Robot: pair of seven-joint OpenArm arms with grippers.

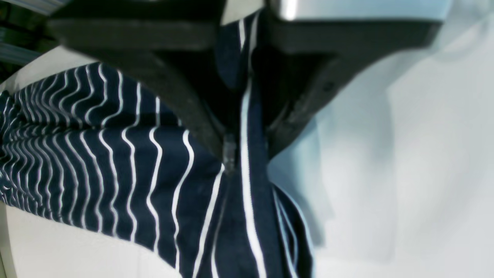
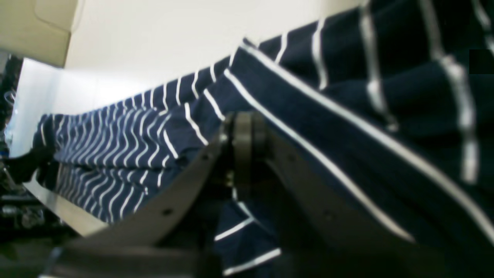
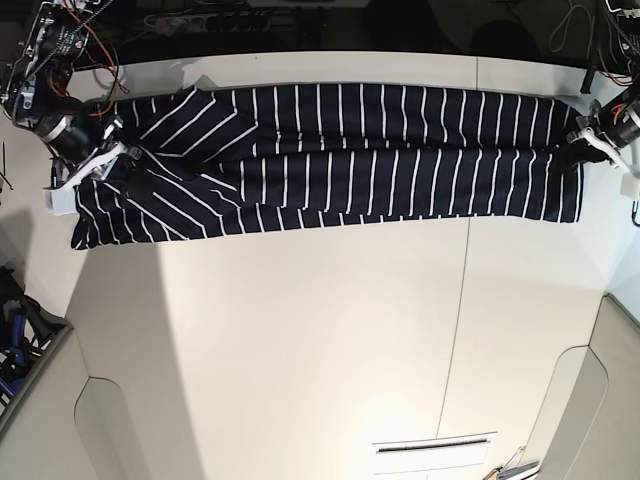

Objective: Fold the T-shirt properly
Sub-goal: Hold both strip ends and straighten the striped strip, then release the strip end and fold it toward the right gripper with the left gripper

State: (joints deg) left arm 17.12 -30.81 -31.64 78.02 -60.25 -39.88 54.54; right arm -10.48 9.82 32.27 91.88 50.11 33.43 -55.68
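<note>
Lying along the far side of the white table (image 3: 300, 350), one striped T-shirt (image 3: 340, 160) folded into a long band, two grippers, left gripper (image 1: 241, 150) pinched on its right end, right gripper (image 2: 241, 127) clamped on its left end, fingertips buried in cloth, wrist views blurred.

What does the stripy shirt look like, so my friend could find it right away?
Look at the big white table; along its far edge lies the T-shirt, folded into one long band from side to side. It is dark navy with thin white stripes. A robot tool pinches each end, the left tool and the right tool; nothing else on the table has stripes.
</note>
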